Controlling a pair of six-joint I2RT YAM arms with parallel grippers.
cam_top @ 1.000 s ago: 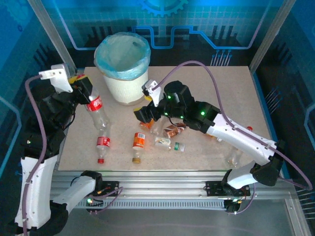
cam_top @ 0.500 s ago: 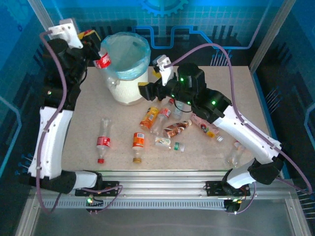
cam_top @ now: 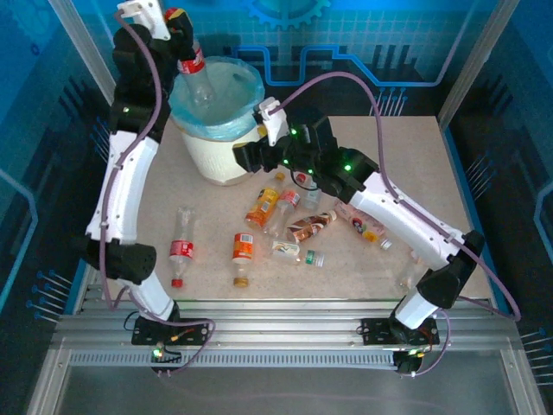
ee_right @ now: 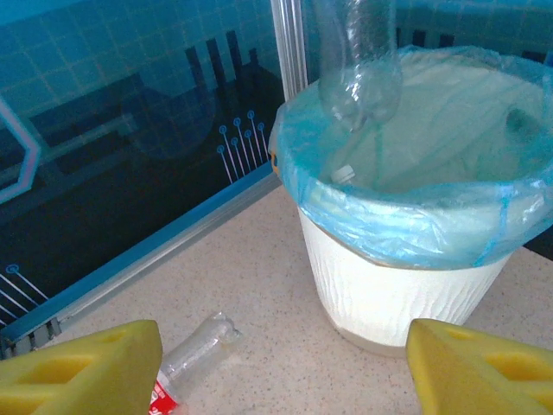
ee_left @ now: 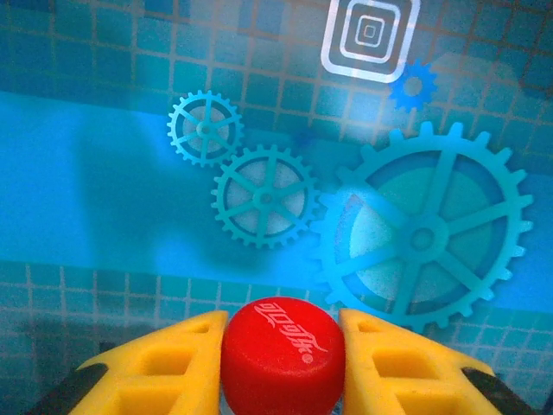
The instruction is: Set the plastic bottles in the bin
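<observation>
Left fingers (ee_left: 155,367) pinch the red cap (ee_left: 282,350), likely the stiffest hold on a light, crushable-looking bottle (cam_top: 197,78) over the bin (cam_top: 216,160); right fingers (ee_right: 82,363) spread, empty.

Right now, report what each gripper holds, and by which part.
Left gripper: a bottle, pinched at its red cap, above the bin. Right gripper: open, nothing held.
</observation>
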